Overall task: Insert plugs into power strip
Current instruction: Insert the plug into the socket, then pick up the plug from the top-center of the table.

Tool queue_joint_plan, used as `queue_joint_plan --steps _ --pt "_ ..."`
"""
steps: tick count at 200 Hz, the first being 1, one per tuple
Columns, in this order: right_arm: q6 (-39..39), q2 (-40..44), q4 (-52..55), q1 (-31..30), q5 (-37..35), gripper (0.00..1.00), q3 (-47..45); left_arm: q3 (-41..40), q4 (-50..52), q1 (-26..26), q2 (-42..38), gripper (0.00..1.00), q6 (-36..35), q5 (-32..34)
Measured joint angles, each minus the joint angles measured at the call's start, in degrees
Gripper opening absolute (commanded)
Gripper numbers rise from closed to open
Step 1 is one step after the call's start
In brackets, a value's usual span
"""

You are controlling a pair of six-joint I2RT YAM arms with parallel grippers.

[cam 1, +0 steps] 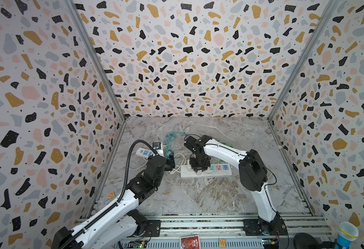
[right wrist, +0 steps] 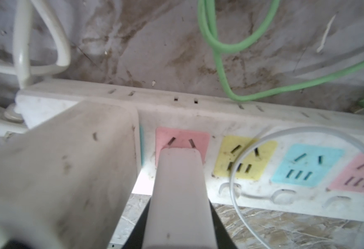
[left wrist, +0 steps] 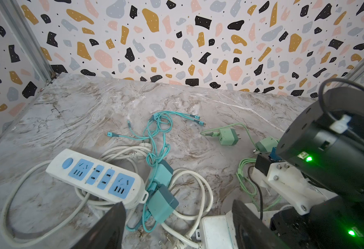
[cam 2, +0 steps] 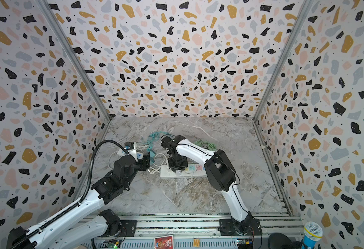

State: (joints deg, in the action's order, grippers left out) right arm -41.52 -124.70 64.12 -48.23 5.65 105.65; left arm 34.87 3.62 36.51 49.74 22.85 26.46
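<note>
White plug (right wrist: 181,183), white power strip (right wrist: 198,114) with pink, yellow, blue sockets (right wrist: 306,166); grey-marbled table (right wrist: 155,43).

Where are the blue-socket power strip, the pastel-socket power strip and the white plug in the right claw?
blue-socket power strip (left wrist: 94,174): left wrist view, on a small blue socket panel mid-strip.
pastel-socket power strip (cam 1: 211,174): in a top view, on bare white casing near its front edge.
white plug (right wrist: 181,183): right wrist view, on its top face.

The white plug (right wrist: 181,194) hides lower slots of the pink socket (right wrist: 182,138).
</note>
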Motion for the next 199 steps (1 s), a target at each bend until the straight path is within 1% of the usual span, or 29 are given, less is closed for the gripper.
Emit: queue_joint_plan --steps 22,39,51,63,84,100,132,146,169,199 --pt "0.48 -0.96 1.53 0.04 0.11 0.31 1.79 0.72 0.79 0.00 0.20 0.78 -0.42 0.07" --pt "0.94 -1.99 2.84 0.22 0.28 0.39 3.69 0.81 1.01 0.00 0.44 0.78 -0.61 0.22" --pt "1.68 -4.22 1.62 0.70 -1.57 0.42 6.10 0.81 1.16 -0.02 0.92 0.78 -0.72 0.24" --pt "2.27 -6.75 2.23 2.05 -2.34 0.50 9.53 0.96 1.40 -0.04 1.66 0.79 -0.72 0.31" --pt "3.78 -9.20 0.28 4.02 -3.85 0.52 14.88 1.75 1.51 -0.07 3.32 0.79 -0.74 0.44" --pt "4.59 -9.81 -0.96 4.81 -4.02 0.55 16.13 2.25 1.60 -0.09 4.31 0.79 -0.74 0.57" --pt "5.75 -9.38 -2.21 4.72 -4.00 0.54 15.13 2.69 1.51 -0.09 5.03 0.79 -0.72 0.66" --pt "6.19 -8.13 -2.82 4.76 -3.93 0.55 13.03 2.73 1.46 -0.09 5.22 0.79 -0.72 0.66" --pt "6.75 -4.24 -3.61 4.70 -3.37 0.55 7.69 3.56 1.36 -0.09 6.25 0.79 -0.74 0.68" --pt "7.04 3.08 -5.46 4.55 -2.10 0.55 0.66 4.92 0.87 -0.09 8.48 0.78 -0.79 0.55"
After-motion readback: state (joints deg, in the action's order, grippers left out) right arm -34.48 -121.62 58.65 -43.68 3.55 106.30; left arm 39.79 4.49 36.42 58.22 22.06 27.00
